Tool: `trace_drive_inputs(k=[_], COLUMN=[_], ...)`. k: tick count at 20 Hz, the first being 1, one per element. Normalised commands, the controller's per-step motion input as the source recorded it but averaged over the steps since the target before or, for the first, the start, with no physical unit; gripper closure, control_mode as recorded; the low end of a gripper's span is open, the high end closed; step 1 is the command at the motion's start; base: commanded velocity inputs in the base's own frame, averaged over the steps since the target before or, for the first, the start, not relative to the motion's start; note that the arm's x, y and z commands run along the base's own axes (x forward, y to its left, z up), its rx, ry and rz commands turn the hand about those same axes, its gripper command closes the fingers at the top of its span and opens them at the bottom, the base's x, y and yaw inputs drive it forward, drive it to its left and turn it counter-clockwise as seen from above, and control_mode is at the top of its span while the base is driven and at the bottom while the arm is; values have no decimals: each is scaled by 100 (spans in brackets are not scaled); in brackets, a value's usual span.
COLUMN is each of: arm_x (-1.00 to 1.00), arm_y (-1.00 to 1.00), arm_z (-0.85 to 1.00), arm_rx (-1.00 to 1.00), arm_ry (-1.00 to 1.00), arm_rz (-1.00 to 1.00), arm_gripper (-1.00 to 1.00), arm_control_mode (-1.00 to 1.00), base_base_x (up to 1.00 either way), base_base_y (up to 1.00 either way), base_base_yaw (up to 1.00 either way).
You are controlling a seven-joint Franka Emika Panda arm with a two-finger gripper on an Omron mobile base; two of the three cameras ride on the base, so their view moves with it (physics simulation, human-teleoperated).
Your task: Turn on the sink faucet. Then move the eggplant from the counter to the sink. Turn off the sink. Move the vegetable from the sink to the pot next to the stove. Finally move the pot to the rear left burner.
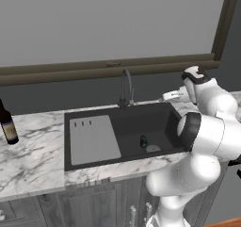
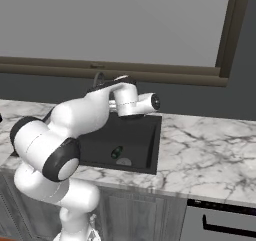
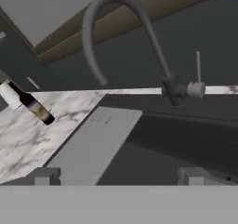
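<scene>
Down in the sink (image 1: 94, 115) basin you can see the eggplant (image 1: 143, 141), a small dark shape lying just beside the pale round drain (image 1: 153, 148), on the basin's right half. Left of it, a flat grey draining board (image 1: 93, 139) covers the sink's left part. At the sink's back rim stands the arched faucet (image 1: 125, 87), its thin lever (image 3: 198, 67) upright beside the base. Well left of the sink, a dark bottle (image 1: 7, 122) stands on the marble counter (image 1: 33, 150). Your arm folds at the sink's right side, elbow bulging over the front rim, with the hand raised above the sink's right back corner and turned sideways toward the faucet. Your gripper (image 3: 117, 174) is released, fingers spread wide with nothing between them, apart from the faucet.
</scene>
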Motion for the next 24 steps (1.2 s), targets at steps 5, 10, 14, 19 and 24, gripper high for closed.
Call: trace_drive_inputs(k=[5, 10, 14, 19, 24], arm_x=[-1, 0, 0, 12, 15], arm_y=[19, 33, 4, 1, 0], arm_z=[-11, -37, -52, -36, -42], arm_rx=[-13, -15, -9, -13, -9], arm_ry=[37, 33, 13, 10, 8], arm_rz=[-14, -15, -8, -2, -5], arm_gripper=[-100, -100, -100, -100, -100], arm_control_mode=[-100, -100, -100, -100, -100], base_base_x=[0, 0, 0, 0, 0], base_base_y=[0, 0, 0, 0, 0], base_base_yaw=[0, 0, 0, 0, 0])
